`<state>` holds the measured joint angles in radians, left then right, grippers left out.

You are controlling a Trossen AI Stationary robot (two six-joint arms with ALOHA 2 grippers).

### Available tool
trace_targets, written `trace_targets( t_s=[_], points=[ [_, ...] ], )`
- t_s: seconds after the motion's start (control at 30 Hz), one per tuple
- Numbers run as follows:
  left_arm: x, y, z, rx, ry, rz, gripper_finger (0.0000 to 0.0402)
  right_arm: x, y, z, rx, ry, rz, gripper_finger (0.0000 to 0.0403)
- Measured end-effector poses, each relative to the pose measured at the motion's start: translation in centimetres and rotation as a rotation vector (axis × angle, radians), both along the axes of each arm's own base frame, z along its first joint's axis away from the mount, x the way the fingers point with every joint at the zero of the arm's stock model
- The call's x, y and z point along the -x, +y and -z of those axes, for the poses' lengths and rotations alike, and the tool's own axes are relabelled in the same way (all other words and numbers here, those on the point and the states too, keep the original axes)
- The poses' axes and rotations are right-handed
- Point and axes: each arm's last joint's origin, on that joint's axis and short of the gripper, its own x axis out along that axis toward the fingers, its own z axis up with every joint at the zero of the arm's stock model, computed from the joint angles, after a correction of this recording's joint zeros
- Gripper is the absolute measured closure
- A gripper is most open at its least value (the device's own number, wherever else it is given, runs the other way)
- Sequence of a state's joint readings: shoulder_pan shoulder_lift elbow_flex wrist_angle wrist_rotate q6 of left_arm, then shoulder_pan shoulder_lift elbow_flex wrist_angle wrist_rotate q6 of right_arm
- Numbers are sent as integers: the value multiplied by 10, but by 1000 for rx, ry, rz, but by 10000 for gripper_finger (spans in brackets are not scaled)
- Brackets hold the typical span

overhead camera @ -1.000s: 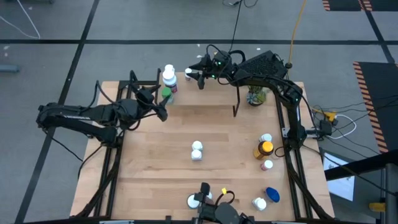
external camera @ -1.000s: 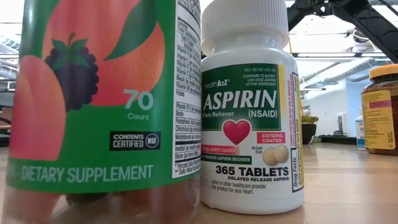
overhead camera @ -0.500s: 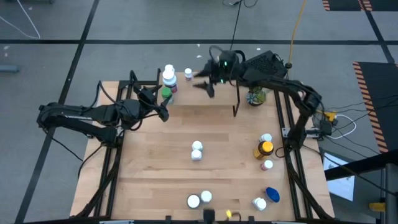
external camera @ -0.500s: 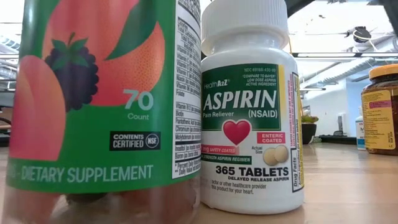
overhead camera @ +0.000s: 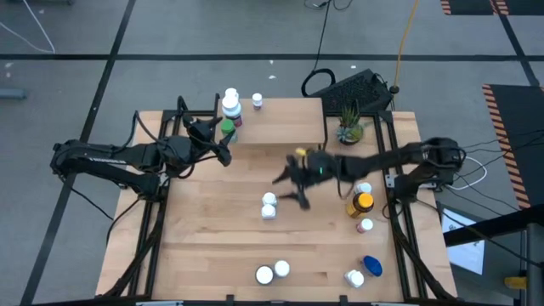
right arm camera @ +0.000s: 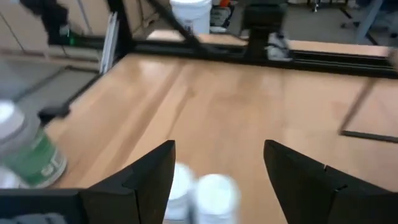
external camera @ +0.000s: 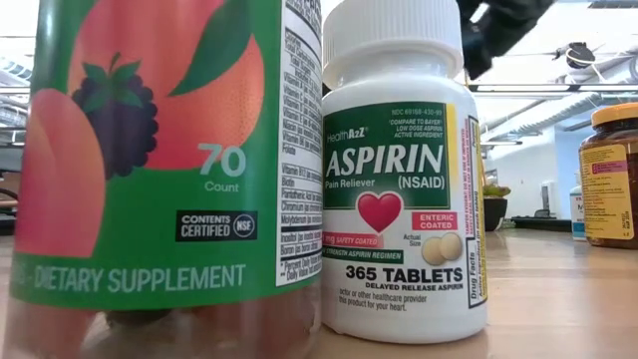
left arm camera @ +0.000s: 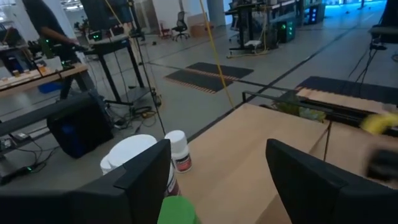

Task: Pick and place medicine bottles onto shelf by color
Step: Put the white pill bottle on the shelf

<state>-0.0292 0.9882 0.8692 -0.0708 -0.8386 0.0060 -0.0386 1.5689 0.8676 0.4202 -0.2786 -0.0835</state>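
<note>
From table height, the near white bottle (external camera: 399, 179) reads "HealthA2Z ASPIRIN Pain Reliever (NSAID), 365 TABLETS, enteric coated"; the big green-labelled one (external camera: 159, 170) beside it reads "70 Count, DIETARY SUPPLEMENT, Contents Certified NSF".

From above, the shelf (overhead camera: 280, 123) stands at the table's (overhead camera: 212, 246) 12 o'clock edge, with three bottles crowded at its 9 o'clock end: a large white one (overhead camera: 230, 103), a small white one (overhead camera: 257, 101) and a green-capped one (overhead camera: 227, 128). Another small white one stands just right of them; the rest of the board is bare.

The left gripper (overhead camera: 223, 143) hangs at that end, fingers wide, holding nothing, the green cap between them in its wrist view.

The right gripper (overhead camera: 293, 187) is over the table's middle, fingers wide and empty, with a white pair (overhead camera: 269, 206) just at its 8 o'clock.

Toward 3 o'clock stand an amber bottle (overhead camera: 360, 204) and a blue one (overhead camera: 371, 266).
</note>
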Motion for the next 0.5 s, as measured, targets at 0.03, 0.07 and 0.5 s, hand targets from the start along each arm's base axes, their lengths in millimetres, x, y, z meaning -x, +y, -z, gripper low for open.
trace_targets(
  t_s=[0.03,0.07,0.5],
  points=[
    [0,0,0,2,-2,0,140,0,11,7,24,17,-2,155],
    [0,0,0,4,-5,-1,142,-1,22,13,45,38,-3,151],
    [0,-1,3,36,-9,-1,144,3,76,20,33,25,-135,138]
  ],
)
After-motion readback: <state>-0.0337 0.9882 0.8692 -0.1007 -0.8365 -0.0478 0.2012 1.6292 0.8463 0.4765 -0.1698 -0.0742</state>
